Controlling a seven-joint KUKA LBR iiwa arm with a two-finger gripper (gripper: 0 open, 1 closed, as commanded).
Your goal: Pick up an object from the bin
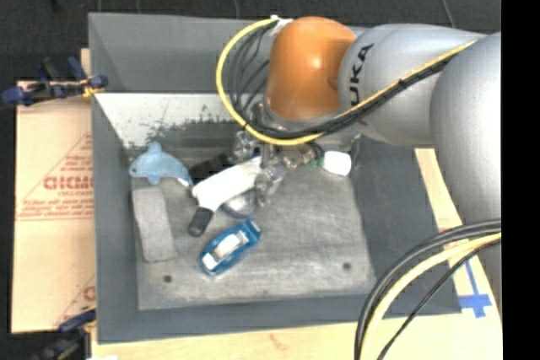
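The claw (267, 179) hangs low near the middle of the bin (325, 236), perhaps touching a white oblong piece (221, 185) at its 9 o'clock. I cannot tell whether it is spread or pressed together. It would do best to centre over that piece, clear of the blue toy car (229, 248) at 7 o'clock.

The arm (413, 88) reaches in from the right — orange-capped wrist (308, 67) bent over, end effector (268, 180) pointing down beneath it.
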